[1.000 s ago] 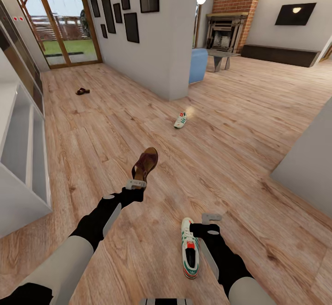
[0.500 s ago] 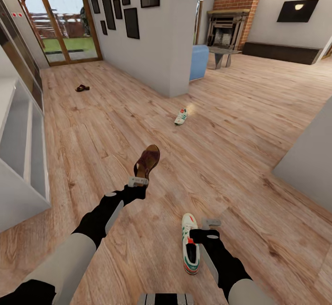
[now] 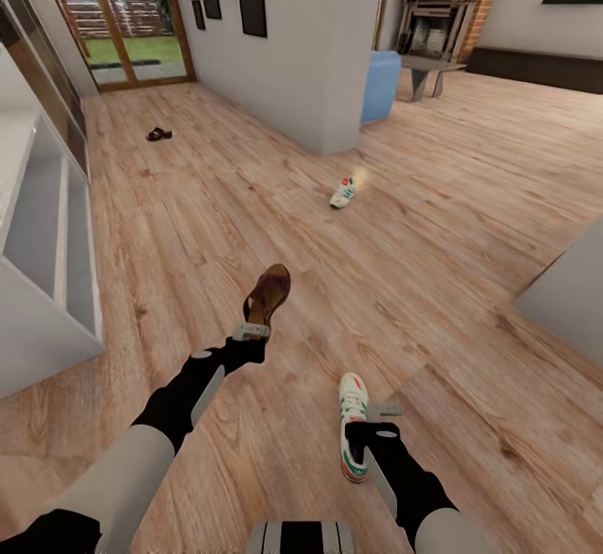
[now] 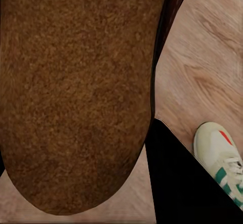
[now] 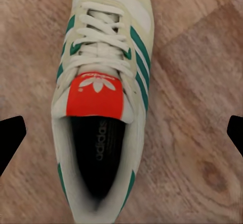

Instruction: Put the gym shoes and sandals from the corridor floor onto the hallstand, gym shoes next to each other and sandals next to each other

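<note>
Left gripper (image 3: 249, 332) is clamped on one sandal (image 3: 268, 293), raised off the corridor floor (image 3: 435, 228); right gripper (image 3: 383, 418), spread wide, hangs above the near gym shoe (image 3: 353, 437). Second gym shoe (image 3: 342, 192) and second sandal (image 3: 157, 133) lie far ahead, hallstand (image 3: 46, 286) unloaded: nothing placed yet.

The far sandal (image 3: 158, 133), well beyond the hallstand (image 3: 50, 286) towards the glazed door, is too small to show its strap pattern. The hallstand is cut by the frame edge; its bench length and upper shelves cannot be judged. The near sandal (image 4: 76, 92) crowds the left wrist view as blurred brown, edges cropped. The near gym shoe (image 5: 98, 107) loses toe and heel to the frame. Left gripper (image 3: 249, 332) finger contact is unresolved.
</note>
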